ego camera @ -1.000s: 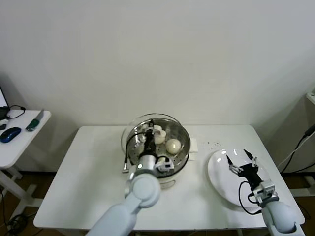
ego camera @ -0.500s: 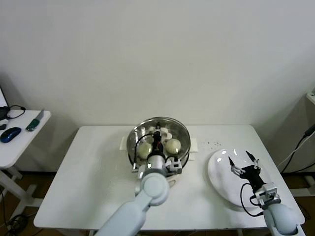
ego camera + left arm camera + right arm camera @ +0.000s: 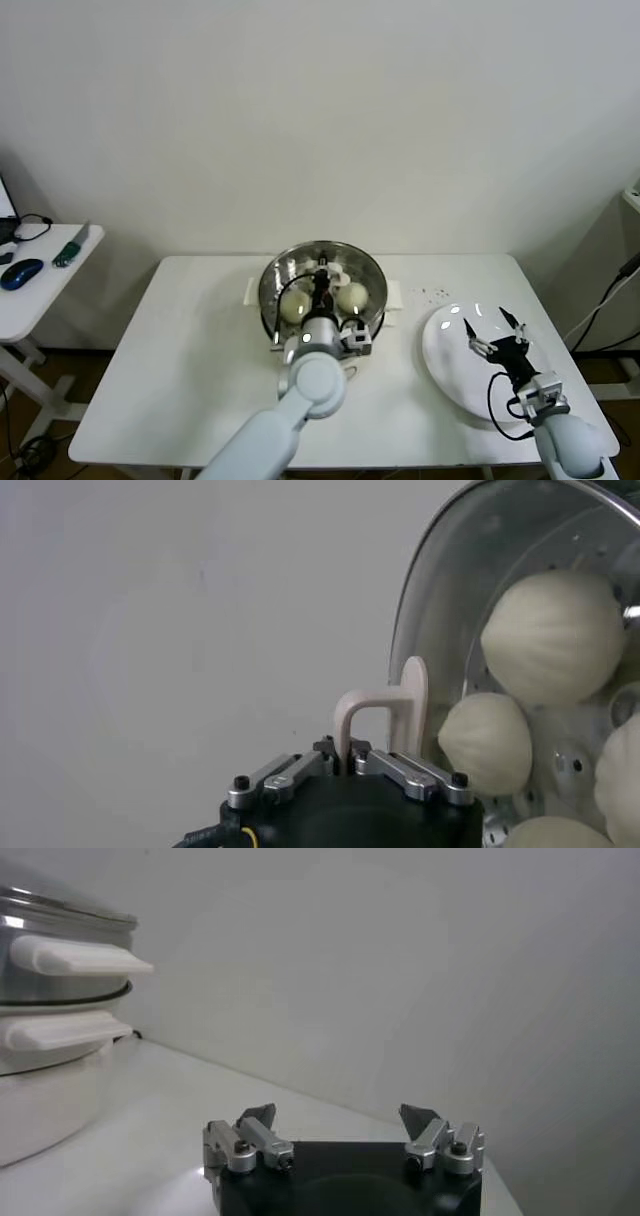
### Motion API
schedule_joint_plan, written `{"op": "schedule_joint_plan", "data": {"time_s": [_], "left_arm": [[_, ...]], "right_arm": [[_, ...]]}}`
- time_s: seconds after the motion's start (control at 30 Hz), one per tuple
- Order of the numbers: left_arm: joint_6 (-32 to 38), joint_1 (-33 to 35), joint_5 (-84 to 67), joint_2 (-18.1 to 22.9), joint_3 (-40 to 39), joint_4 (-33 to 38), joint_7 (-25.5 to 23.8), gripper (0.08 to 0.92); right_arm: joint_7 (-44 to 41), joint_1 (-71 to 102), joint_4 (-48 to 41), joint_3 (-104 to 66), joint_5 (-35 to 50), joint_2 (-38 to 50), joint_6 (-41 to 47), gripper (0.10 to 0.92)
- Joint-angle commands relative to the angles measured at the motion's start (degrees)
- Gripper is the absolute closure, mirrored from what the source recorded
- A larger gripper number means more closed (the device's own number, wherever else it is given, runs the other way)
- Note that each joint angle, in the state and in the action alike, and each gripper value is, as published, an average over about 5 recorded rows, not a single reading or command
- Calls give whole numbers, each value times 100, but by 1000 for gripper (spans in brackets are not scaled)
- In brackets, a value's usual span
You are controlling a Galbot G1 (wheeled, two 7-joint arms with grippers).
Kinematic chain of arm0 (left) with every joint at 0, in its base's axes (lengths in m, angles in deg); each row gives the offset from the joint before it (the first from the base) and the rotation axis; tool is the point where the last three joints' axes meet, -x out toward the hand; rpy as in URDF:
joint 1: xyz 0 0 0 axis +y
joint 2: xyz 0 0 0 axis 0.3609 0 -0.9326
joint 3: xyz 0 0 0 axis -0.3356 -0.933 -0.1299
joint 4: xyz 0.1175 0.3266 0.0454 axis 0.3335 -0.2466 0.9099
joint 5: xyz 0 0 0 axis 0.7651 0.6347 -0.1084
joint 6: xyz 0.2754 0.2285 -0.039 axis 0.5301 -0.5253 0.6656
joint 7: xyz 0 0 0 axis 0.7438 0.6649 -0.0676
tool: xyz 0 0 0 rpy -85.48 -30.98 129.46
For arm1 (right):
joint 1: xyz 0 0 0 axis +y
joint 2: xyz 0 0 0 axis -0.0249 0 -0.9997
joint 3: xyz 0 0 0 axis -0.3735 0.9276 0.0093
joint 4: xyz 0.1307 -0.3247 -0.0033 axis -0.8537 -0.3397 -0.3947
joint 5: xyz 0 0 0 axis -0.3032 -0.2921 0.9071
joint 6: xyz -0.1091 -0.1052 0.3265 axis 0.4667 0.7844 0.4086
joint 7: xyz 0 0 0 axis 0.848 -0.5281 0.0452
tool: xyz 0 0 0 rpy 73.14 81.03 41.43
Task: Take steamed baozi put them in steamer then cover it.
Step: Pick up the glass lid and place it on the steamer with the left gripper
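The steamer stands at the middle back of the white table, and its side handles show in the right wrist view. The clear glass cover lies over its mouth. My left gripper is shut on the cover's white bar handle. Steamed baozi show through the glass, and several more baozi lie on the perforated tray in the left wrist view. My right gripper hovers open and empty over the white plate.
The plate sits near the table's right front edge. A few dark crumbs lie behind it. A side table with a mouse and small tools stands at the far left. A cable hangs at the right.
My left gripper has carried the cover to the right, from off-centre to squarely over the steamer. The right arm has barely moved.
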Motion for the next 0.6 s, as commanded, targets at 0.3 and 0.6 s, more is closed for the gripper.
{"op": "schedule_joint_plan", "data": {"time_s": [0.3,0.6], "left_arm": [[-280,24,66,-9,7,-99,25,850],[-280,160,-34,-169,-22,234,-73,834]], "right_arm": [[-32,11,-4,-27,-2,-10,-33,203],[-72,12,-12,-53,10,-9,-22,203]]}}
